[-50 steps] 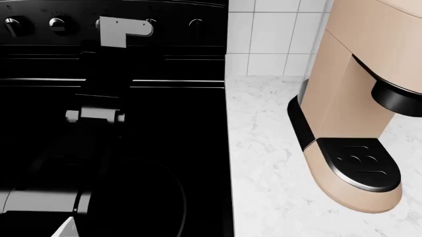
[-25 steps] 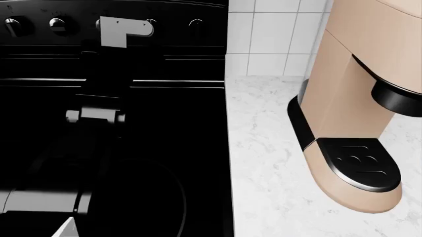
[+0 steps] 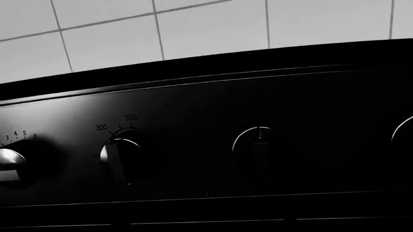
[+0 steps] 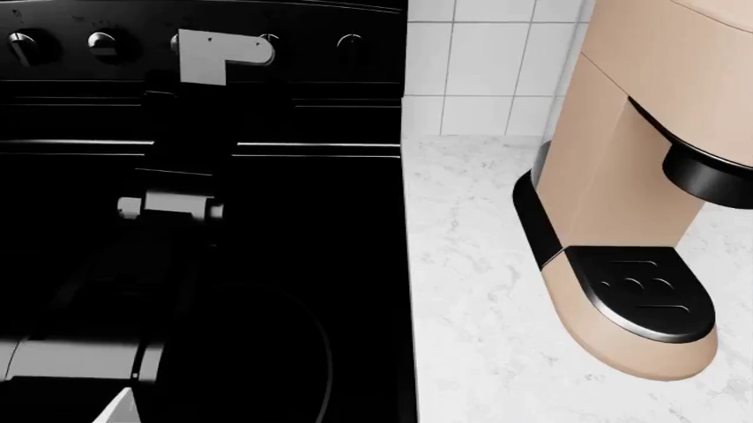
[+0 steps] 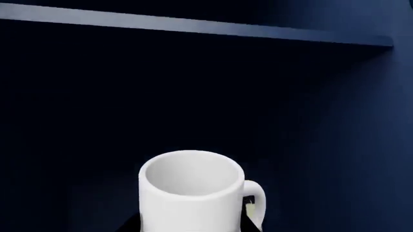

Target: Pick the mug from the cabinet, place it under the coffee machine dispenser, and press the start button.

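On my right wrist cam the mug (image 5: 191, 193) sits upright inside a dark blue cabinet (image 5: 322, 121), open top facing the camera, handle sticking out to one side. There's a shelf edge (image 5: 193, 24) running above it. Dark bits show at the very edge of the picture on both sides of the mug's lower body, probably my right claw, but I can't tell if it's apart, together or actually clamped on the mug.

Head cam doesn't show the mug at all. The beige coffee machine (image 4: 623, 159) stands on the white marble surface (image 4: 471, 291), with the black dispenser (image 4: 706, 176) sticking out over the black drip tray (image 4: 641, 291), and the tray is bare.

My left arm (image 4: 176, 194) reaches out over the black stove (image 4: 317, 220). Its wrist cam is staring straight at the stove's knobs (image 3: 121, 157) with white tiles (image 3: 193, 29) above. The left claw itself isn't clear in any view, so no idea on its state.
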Motion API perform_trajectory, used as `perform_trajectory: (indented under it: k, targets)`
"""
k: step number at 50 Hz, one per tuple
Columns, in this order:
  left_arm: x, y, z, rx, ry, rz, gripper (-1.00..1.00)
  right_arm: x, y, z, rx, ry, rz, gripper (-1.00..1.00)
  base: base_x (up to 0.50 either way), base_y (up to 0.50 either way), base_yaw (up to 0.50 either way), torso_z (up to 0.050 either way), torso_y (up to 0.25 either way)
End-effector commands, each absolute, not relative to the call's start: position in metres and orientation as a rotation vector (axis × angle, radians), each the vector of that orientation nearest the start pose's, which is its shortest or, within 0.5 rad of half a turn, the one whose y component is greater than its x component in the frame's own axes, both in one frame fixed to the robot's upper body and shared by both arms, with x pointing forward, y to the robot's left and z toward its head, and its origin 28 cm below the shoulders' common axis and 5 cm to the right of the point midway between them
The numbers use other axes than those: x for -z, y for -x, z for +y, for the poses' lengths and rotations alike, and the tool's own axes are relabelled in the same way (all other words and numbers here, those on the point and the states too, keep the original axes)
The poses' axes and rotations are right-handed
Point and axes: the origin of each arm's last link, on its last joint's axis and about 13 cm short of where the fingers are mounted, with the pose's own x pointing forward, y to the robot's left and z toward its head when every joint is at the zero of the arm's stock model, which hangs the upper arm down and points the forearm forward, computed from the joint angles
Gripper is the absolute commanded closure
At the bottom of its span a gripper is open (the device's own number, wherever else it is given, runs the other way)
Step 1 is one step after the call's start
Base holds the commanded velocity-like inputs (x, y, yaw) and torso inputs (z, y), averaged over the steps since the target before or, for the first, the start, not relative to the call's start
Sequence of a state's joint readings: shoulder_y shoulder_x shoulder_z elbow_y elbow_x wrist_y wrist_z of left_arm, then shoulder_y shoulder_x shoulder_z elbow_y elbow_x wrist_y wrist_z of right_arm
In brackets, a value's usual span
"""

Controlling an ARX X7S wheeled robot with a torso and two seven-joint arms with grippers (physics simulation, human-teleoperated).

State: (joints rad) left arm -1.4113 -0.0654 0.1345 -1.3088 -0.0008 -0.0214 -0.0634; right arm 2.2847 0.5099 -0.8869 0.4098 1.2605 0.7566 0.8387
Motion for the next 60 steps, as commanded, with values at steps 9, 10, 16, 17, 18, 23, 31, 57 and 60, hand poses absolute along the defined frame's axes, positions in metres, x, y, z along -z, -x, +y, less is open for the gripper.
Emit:
perform_trajectory:
  k: [9,10,16,17,18,23,31,57,60]
  targets:
    - [-0.227,-0.439,0.232,-0.103,-0.146,-0.084,-1.00,-0.572,-0.186,-0.122,0.248,-0.071,-0.874,1.00,0.00,0.00,0.00,0.000,0.000]
    - [-0.227,-0.439,0.232,-0.103,-0.145,-0.084,-1.00,-0.573,-0.185,-0.122,0.245,-0.075,-0.879,1.00,0.00,0.00,0.00,0.000,0.000]
    - [-0.227,-0.439,0.232,-0.104,-0.146,-0.085,-1.00,-0.567,-0.181,-0.118,0.182,-0.068,-0.862,1.00,0.00,0.00,0.00,0.000,0.000]
    - [-0.227,-0.439,0.232,-0.104,-0.145,-0.085,-1.00,-0.566,-0.181,-0.117,0.176,-0.059,-0.843,1.00,0.00,0.00,0.00,0.000,0.000]
    - [-0.227,-0.439,0.232,-0.104,-0.145,-0.085,-1.00,-0.565,-0.181,-0.116,0.169,-0.054,-0.830,1.00,0.00,0.00,0.00,0.000,0.000]
    - [-0.227,-0.439,0.232,-0.103,-0.142,-0.087,-1.00,-0.557,-0.177,-0.112,0.126,-0.028,-0.803,1.00,-0.08,-0.07,0.00,0.000,0.000]
    - [-0.227,-0.439,0.232,-0.103,-0.141,-0.090,-1.00,-0.552,-0.175,-0.110,0.086,-0.002,-0.789,1.00,-0.50,-0.34,0.00,0.000,0.000]
    - [-0.228,-0.439,0.233,-0.102,-0.107,-0.084,-1.00,-0.524,-0.185,-0.111,0.047,-0.011,-0.731,1.00,-0.38,-0.24,0.00,0.000,0.000]
    - [-0.228,-0.439,0.233,-0.100,-0.107,-0.086,-1.00,-0.502,-0.189,-0.114,0.057,-0.006,-0.703,1.00,0.00,0.00,0.00,0.000,0.000]
